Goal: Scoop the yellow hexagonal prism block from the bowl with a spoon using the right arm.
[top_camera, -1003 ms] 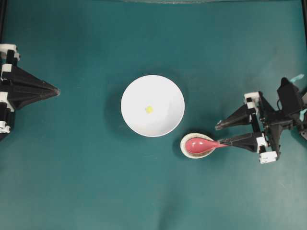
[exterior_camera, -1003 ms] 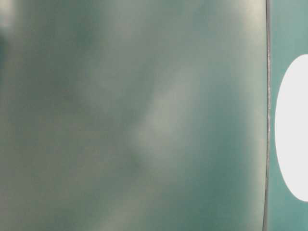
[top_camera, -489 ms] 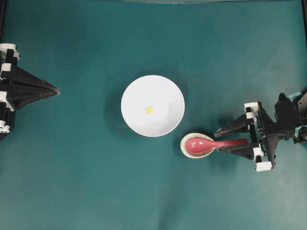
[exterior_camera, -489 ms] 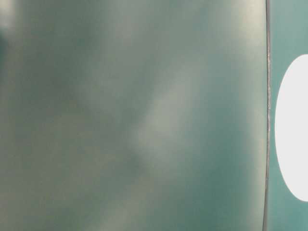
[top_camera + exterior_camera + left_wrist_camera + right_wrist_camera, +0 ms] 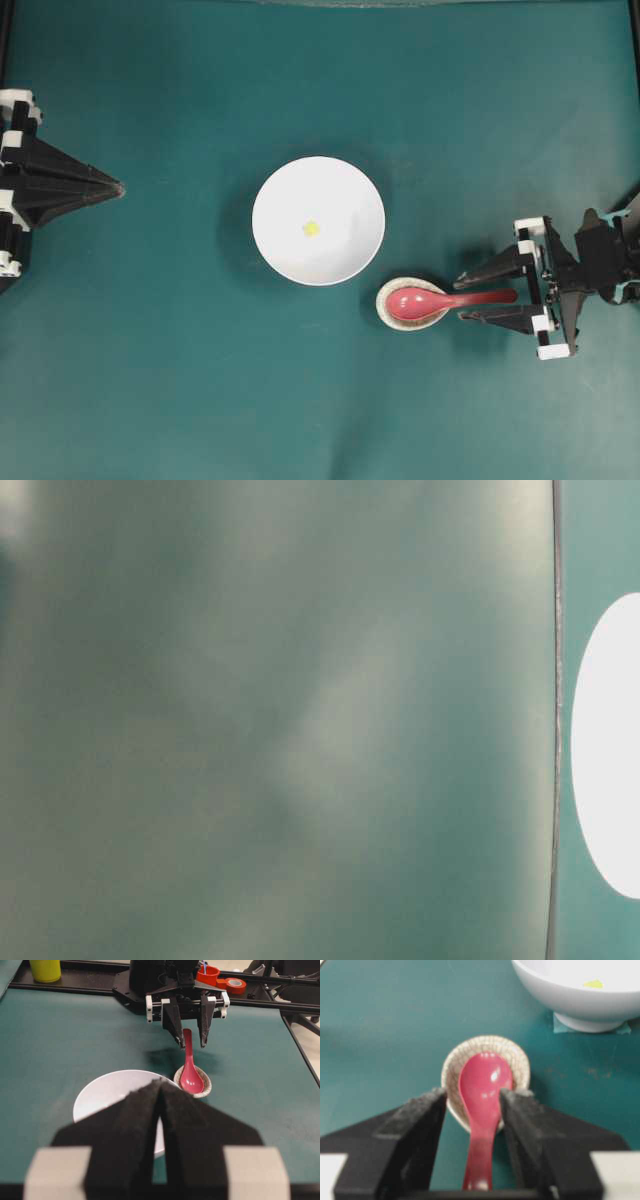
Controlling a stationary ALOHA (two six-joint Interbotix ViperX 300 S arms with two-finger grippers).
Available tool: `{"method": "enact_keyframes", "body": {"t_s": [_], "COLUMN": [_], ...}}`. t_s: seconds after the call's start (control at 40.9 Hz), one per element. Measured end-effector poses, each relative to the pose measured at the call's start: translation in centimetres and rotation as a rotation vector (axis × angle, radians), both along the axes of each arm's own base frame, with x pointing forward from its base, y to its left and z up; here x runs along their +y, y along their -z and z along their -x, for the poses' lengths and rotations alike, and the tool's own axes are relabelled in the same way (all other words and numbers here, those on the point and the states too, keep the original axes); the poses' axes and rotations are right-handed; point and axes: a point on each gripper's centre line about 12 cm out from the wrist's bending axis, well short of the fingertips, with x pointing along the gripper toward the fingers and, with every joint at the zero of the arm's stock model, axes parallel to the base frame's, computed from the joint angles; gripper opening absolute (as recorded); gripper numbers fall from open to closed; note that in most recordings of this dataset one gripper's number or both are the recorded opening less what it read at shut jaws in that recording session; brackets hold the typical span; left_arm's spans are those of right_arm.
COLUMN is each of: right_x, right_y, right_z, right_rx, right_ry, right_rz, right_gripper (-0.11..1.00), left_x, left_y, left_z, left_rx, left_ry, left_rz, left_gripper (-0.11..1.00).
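The white bowl (image 5: 285,195) sits mid-table with the tiny yellow hexagonal prism block (image 5: 311,228) lying inside it, also seen in the right wrist view (image 5: 593,983). The pink-red spoon (image 5: 440,300) rests with its scoop in a small speckled spoon rest (image 5: 384,297), its handle pointing right. My right gripper (image 5: 460,299) is open and low. Its two fingers straddle the spoon's handle (image 5: 482,1150) with a gap on each side. My left gripper (image 5: 118,188) is shut at the far left, apart from everything.
Beyond the table's far edge in the left wrist view stand a yellow cup (image 5: 45,969), a red cup (image 5: 207,974) and a red tape roll (image 5: 231,984). The table-level view is a blur with a white oval (image 5: 610,745) at its right.
My right gripper has drawn back slightly to the right and shifted toward the near edge, so the spoon handle now lies between its fingers. Spoon, bowl and left arm have not moved.
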Motion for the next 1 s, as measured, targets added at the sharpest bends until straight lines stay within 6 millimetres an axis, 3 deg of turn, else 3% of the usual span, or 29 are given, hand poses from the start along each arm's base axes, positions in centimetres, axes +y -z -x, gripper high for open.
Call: {"method": "enact_keyframes", "body": {"t_s": [0.343,0.71,1.003], "right_x": [0.0,0.3,0.3], "right_y": [0.7,1.2,1.2], "right_z": [0.0,0.0,0.0], "right_rx": [0.063,0.101,0.104], "right_ry": [0.001,-0.017,-0.019], "right_rz": [0.004,0.013,0.013], "right_gripper": [0.52,0.40,0.40], "left_x": [0.0,0.0,0.0], "left_y": [0.0,0.0,0.0], "left_z": [0.0,0.0,0.0], "left_rx": [0.000,-0.003,-0.005], "left_ry": [0.000,0.000,0.002], "left_rz": [0.000,0.002,0.000], "left_gripper": [-0.01,-0.01,-0.01]}}
